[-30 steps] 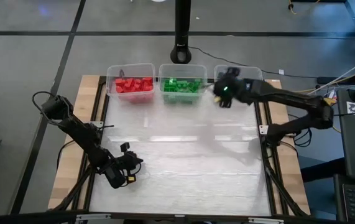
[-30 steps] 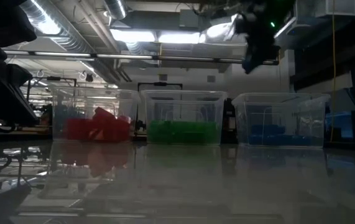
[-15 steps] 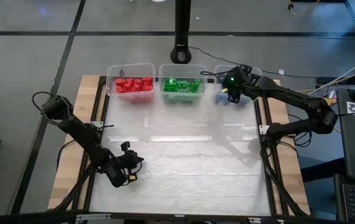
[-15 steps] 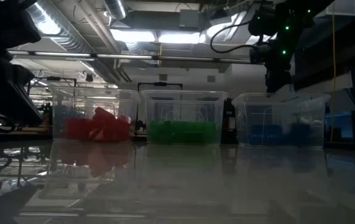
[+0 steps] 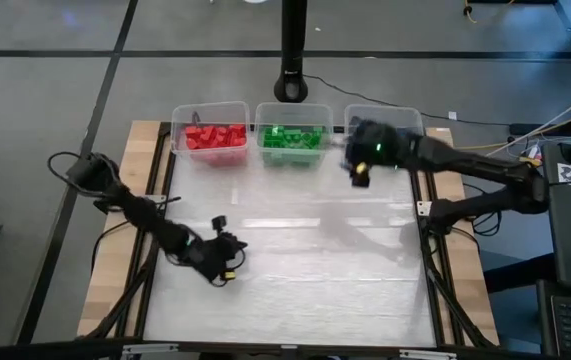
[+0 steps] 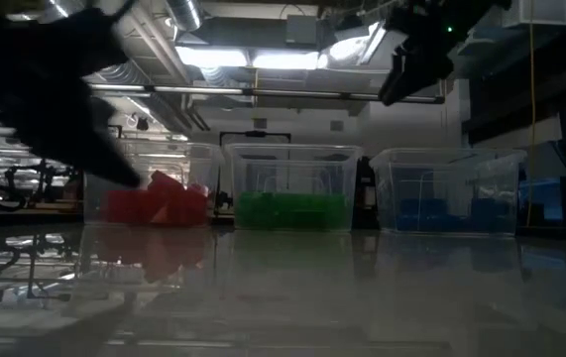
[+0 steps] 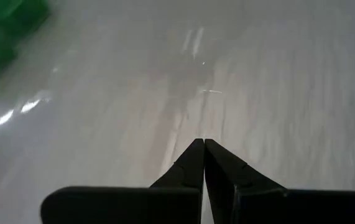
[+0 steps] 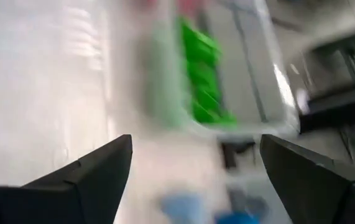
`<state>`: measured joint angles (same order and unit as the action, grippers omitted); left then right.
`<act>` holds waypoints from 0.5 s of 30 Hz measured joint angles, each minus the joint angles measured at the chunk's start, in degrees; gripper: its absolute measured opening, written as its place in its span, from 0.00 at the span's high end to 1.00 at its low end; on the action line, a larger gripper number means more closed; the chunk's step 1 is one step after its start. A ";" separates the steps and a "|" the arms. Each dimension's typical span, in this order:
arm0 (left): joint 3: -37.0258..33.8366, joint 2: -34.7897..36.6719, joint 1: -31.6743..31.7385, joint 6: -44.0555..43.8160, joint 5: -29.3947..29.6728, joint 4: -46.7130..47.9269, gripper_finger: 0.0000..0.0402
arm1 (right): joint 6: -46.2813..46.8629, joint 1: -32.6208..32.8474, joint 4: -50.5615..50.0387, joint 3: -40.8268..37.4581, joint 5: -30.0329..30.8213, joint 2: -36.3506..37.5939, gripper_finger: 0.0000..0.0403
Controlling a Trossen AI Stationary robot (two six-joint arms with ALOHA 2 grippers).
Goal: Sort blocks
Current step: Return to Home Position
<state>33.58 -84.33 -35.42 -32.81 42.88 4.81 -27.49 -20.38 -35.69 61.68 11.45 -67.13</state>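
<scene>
The red blocks [image 5: 215, 137] lay heaped in the left bin [image 5: 208, 108], which stood just beside the middle bin [image 5: 292, 106]. The green blocks [image 5: 292, 138] filled the bottom of the middle bin itself. The blue blocks [image 6: 446, 216] lay low in the right bin [image 5: 405, 112], on the middle bin's other side. All three clear bins stood in one row along the far edge of the desk [image 5: 305, 290].

The right end effector [image 5: 358, 168] hung in the air near the middle bin's front right corner, in front of the gap to the right bin; in the low view it was higher than the bin rims. Its fingers were spread wide, with nothing between them.

The left end effector [image 5: 230, 262] was well apart from the middle bin, out toward the near left of the desk and over bare surface. Its fingers met tip to tip, gripping nothing.
</scene>
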 joint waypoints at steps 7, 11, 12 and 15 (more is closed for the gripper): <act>-4.76 1.05 12.75 24.57 -17.96 -22.44 1.00 | 0.98 12.23 14.87 -10.66 -4.11 -0.11 0.27; -11.75 5.69 21.35 28.77 -28.85 -34.68 1.00 | 2.65 16.16 20.00 -16.18 -5.42 -0.11 0.48; -13.32 7.32 23.06 29.62 -29.95 -36.00 1.00 | 3.03 16.86 20.71 -17.30 -5.41 0.03 0.53; -17.07 13.68 27.46 31.67 -30.76 -38.26 1.00 | 3.50 18.44 23.36 -19.96 -5.41 1.24 0.68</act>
<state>16.51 -70.65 -7.97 -1.15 12.12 -33.45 -23.99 -1.94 -12.32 41.71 6.04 -65.89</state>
